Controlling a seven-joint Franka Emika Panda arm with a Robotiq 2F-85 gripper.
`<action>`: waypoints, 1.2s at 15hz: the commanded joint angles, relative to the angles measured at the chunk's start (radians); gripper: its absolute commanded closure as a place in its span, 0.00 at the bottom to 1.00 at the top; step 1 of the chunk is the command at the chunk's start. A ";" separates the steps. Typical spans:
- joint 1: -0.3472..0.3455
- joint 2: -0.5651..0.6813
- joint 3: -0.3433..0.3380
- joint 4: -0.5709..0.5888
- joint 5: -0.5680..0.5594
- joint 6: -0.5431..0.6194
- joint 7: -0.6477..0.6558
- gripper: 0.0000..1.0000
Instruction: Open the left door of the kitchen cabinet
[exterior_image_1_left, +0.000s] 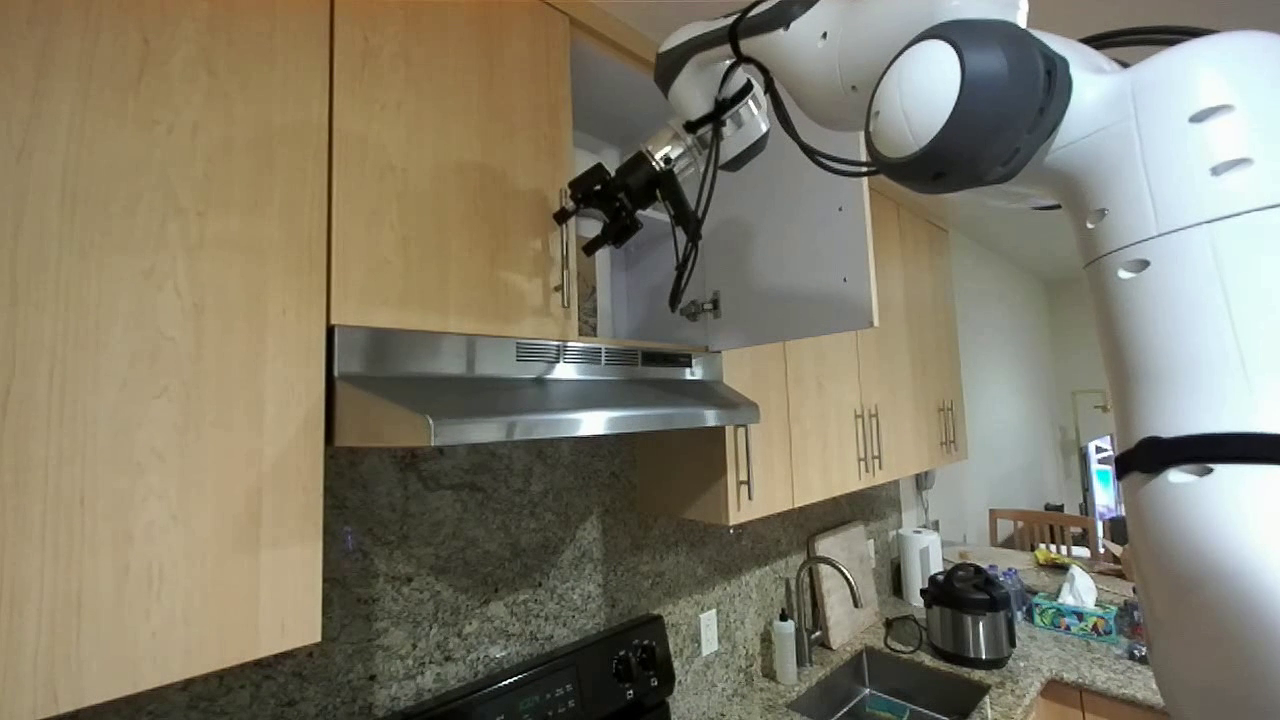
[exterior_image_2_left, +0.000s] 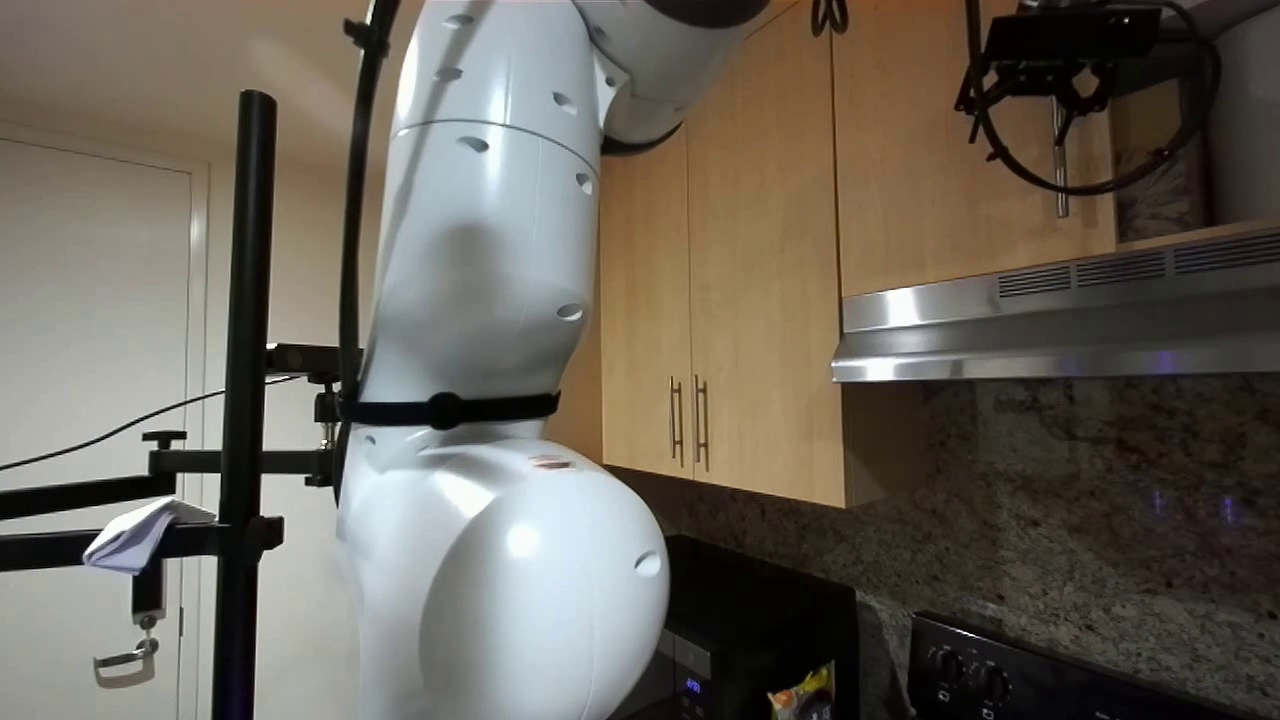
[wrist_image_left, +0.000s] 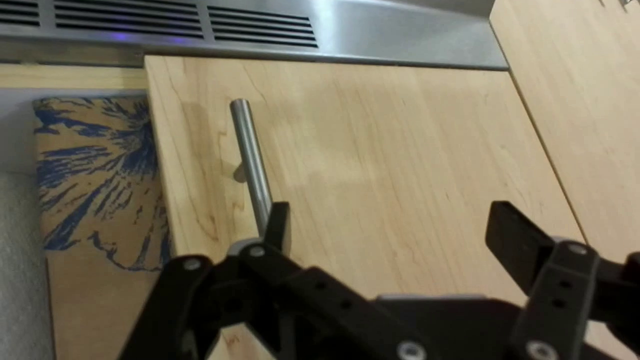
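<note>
"Black fingers (wrist_image_left: 276, 230), two of them: are they holding anything?"

"They stand wide apart in the wrist view, the gripper (wrist_image_left: 390, 225) spread before pale wood. That wood is the left door (wrist_image_left: 380, 150), which appears in all three views."

"Is a finger on the handle?"

"I cannot tell. The door carries one slim metal bar handle (wrist_image_left: 252, 160), and one finger hides an end of it in the wrist view. In an exterior view the bar is upright, with a fingertip overlapping it."

"How does the door sit?"

"It looks closed, flat over the left side of the kitchen cabinet (exterior_image_1_left: 610, 95). In an exterior view the right door (exterior_image_1_left: 790, 240) stands open, showing its white inner face and one hinge (exterior_image_1_left: 700, 307)."

"What is inside?"

"The wrist view gives the clearest look: one brown panel (wrist_image_left: 105, 180) printed with a blue burst, hard to make out in both exterior views. Whatever sits behind the gripper is too covered to name."

"And farther out?"

"One steel range hood (wrist_image_left: 400, 30) under the cabinet, cut off in the wrist view. In an exterior view, neighbouring cabinets (exterior_image_1_left: 825, 420) with five handles (exterior_image_1_left: 877, 440), one sink (exterior_image_1_left: 915, 675), one paper roll (exterior_image_1_left: 916, 565) and one black-lidded cooker (exterior_image_1_left: 968, 625). In an exterior view, one black microwave (exterior_image_2_left: 765, 610) is partly hidden behind the white arm (exterior_image_2_left: 480, 270), whose upper end runs out of frame."
</note>
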 joint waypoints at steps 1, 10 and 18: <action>0.000 -0.001 0.000 0.000 0.003 0.003 0.000 0.00; -0.002 0.032 0.006 0.050 0.156 0.083 -0.007 0.00; 0.004 0.092 0.007 0.112 0.152 0.207 -0.006 0.00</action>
